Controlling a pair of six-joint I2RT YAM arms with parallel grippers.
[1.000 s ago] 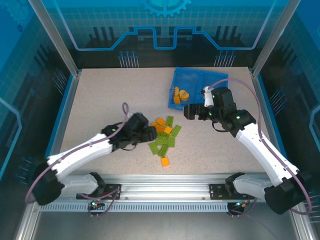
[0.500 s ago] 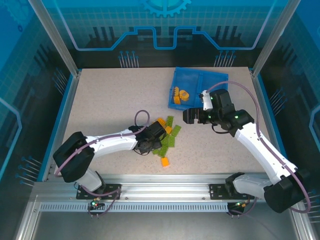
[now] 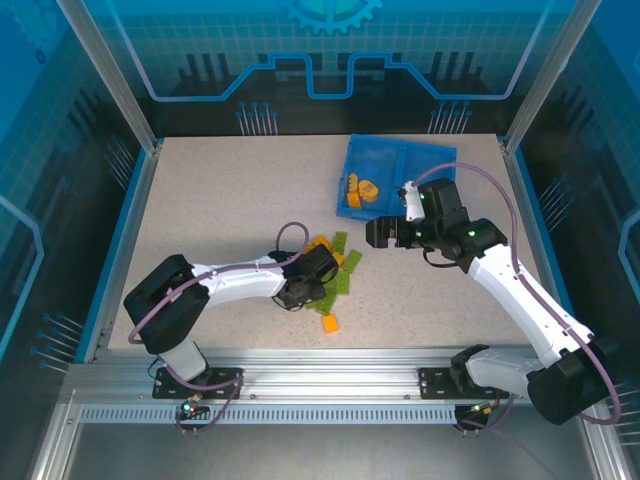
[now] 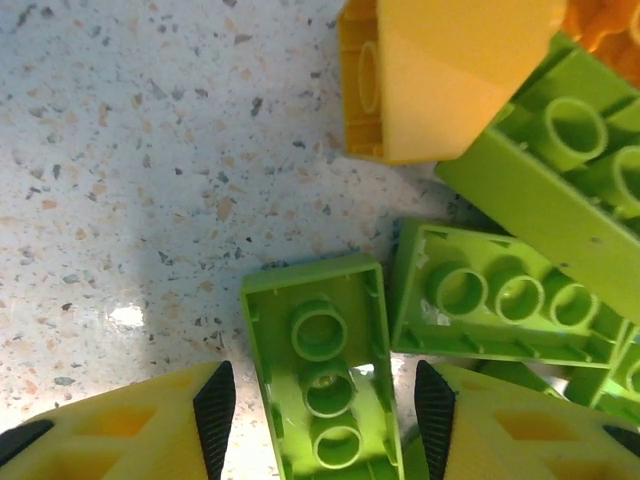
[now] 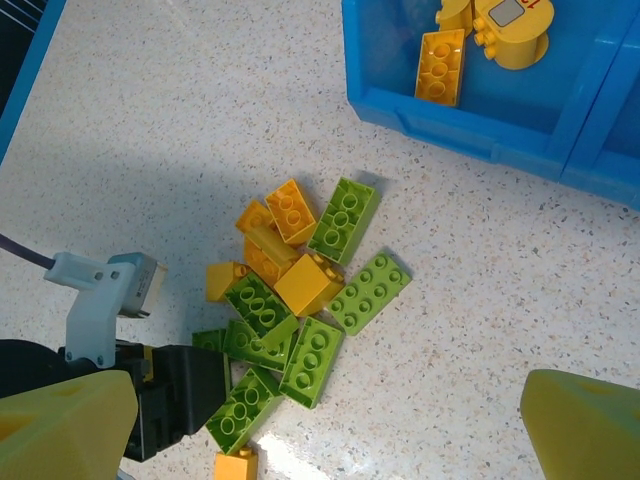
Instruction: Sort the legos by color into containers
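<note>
Lime and orange legos (image 5: 300, 320) are lying heaped on the speckled counter (image 5: 480, 300). Orange bricks (image 5: 440, 65) are sitting in the left compartment of the blue tray (image 5: 450, 135). The left pincer (image 5: 215, 400) is sitting at the heap's lower-left edge.

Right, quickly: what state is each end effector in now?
Left end effector: open, astride a green brick, not gripping it yet.
Right end effector: open, empty.
</note>
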